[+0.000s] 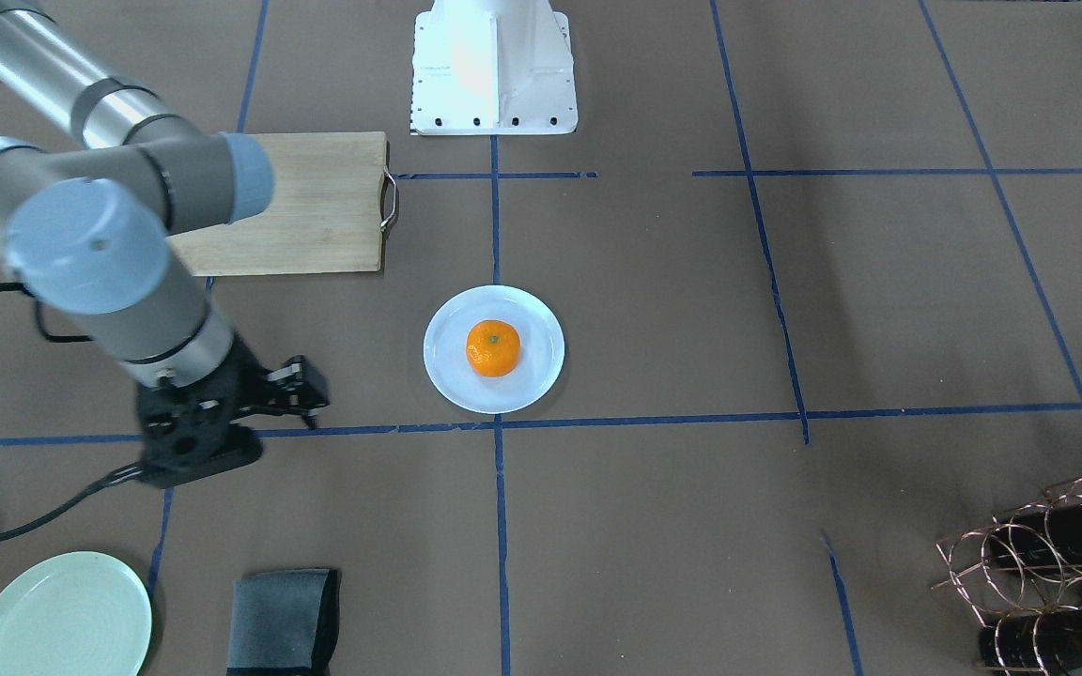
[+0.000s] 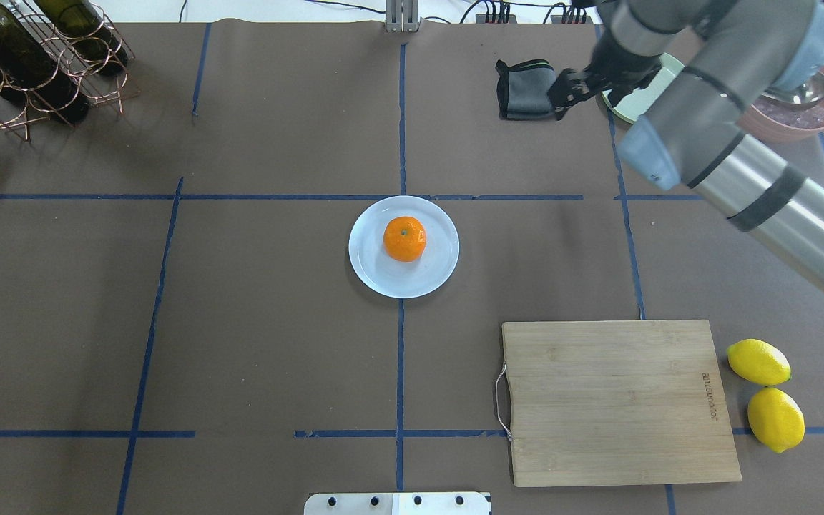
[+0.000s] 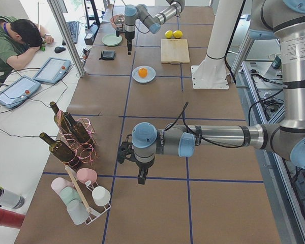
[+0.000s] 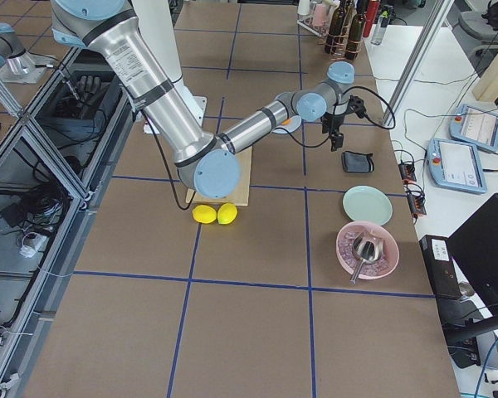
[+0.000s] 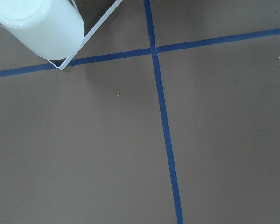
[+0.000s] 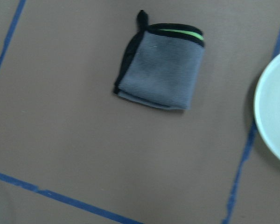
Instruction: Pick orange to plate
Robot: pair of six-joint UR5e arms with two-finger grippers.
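Observation:
The orange [image 1: 493,348] [image 2: 405,238] sits upright, stem dimple up, near the middle of the pale bluish-white plate [image 1: 452,376] [image 2: 376,275] at the table's centre. Nothing touches either one. My right gripper [image 1: 316,394] [image 2: 561,96] hangs open and empty well off to the plate's side, above the table beside a folded grey cloth [image 2: 523,89] [image 6: 161,77]. My left gripper [image 3: 141,175] shows only in the exterior left view, low over bare table far from the plate, and it is open.
A wooden cutting board [image 2: 619,400] lies near the robot's base, with two yellow lemons [image 2: 759,361] beside it. A pale green plate [image 1: 60,615] and a pink bowl with a spoon [image 2: 791,107] stand past the cloth. A bottle rack [image 2: 26,64] occupies the far left corner.

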